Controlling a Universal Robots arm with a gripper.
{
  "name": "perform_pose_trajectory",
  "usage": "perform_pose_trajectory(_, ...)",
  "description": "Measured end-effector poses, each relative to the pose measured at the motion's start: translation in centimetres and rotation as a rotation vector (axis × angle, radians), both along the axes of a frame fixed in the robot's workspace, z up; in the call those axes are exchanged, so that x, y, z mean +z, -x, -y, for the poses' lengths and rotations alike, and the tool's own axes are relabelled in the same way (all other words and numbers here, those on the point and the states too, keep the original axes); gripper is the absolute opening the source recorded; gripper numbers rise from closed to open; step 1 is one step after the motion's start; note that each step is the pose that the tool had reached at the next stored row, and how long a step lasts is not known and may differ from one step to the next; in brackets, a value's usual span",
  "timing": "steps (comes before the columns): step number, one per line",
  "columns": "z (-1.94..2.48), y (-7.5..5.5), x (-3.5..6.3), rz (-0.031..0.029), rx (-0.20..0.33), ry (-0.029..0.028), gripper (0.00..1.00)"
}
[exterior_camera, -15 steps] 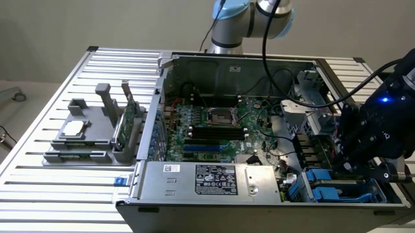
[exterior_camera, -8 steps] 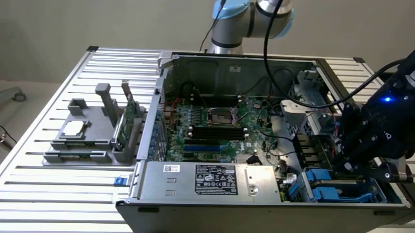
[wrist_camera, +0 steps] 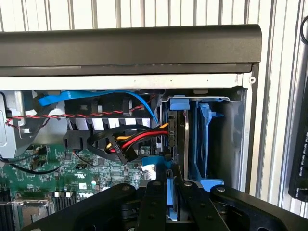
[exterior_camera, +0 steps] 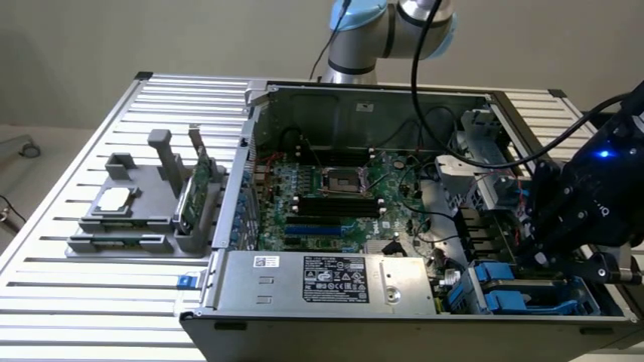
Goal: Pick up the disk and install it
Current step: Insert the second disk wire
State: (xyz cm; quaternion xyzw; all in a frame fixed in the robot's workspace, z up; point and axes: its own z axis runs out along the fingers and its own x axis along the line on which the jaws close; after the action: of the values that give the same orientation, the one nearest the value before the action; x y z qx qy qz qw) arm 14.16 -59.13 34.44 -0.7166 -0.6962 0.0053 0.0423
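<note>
- The gripper [wrist_camera: 167, 202] had its black fingers [wrist_camera: 153, 204] drawn narrowly together on the blue-framed top edge of the disk [wrist_camera: 176, 144], held on edge in the drive bay.
- The wrist view showed the blue carrier rail [wrist_camera: 205, 139] beside it and red, yellow and black power cables [wrist_camera: 130, 142] nearby.
- The exterior view showed the gripper [exterior_camera: 563, 253] low at the open computer case [exterior_camera: 332, 283], with the motherboard [exterior_camera: 342, 196] and, outside, a grey parts holder [exterior_camera: 151, 204].
</note>
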Motion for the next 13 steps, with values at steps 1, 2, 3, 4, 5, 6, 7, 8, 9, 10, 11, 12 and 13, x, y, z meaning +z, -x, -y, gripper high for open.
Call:
perform_pose_trajectory(1, 0.01, -0.03, 0.01, -0.0017, -0.002, 0.0000, 0.16)
perform_pose_trajectory(2, 0.02, -0.07, 0.02, -0.0037, -0.003, -0.0001, 0.16)
perform_pose_trajectory(3, 0.04, -0.11, 0.03, -0.0056, -0.004, -0.0002, 0.16)
perform_pose_trajectory(4, 0.07, -0.17, 0.04, -0.0081, -0.005, -0.0001, 0.16)
perform_pose_trajectory(5, 0.10, -0.23, 0.05, -0.0107, -0.005, 0.0000, 0.16)
perform_pose_trajectory(6, 0.15, -0.29, 0.05, -0.0134, -0.006, 0.0000, 0.16)
perform_pose_trajectory(7, 0.20, -0.35, 0.05, -0.0165, -0.006, 0.0000, 0.16)
perform_pose_trajectory(8, 0.26, -0.42, 0.05, -0.0198, -0.007, 0.0000, 0.16)
perform_pose_trajectory(9, 0.32, -0.47, 0.05, -0.0231, -0.007, 0.0000, 0.16)
perform_pose_trajectory(10, 0.39, -0.53, 0.05, -0.0263, -0.008, 0.0000, 0.16)
perform_pose_trajectory(11, 0.44, -0.58, 0.05, -0.0288, -0.008, 0.0000, 0.16)
perform_pose_trajectory(12, 0.49, -0.63, 0.05, -0.0305, -0.009, 0.0000, 0.16)
perform_pose_trajectory(13, 0.53, -0.66, 0.04, -0.0319, -0.009, -0.0001, 0.16)
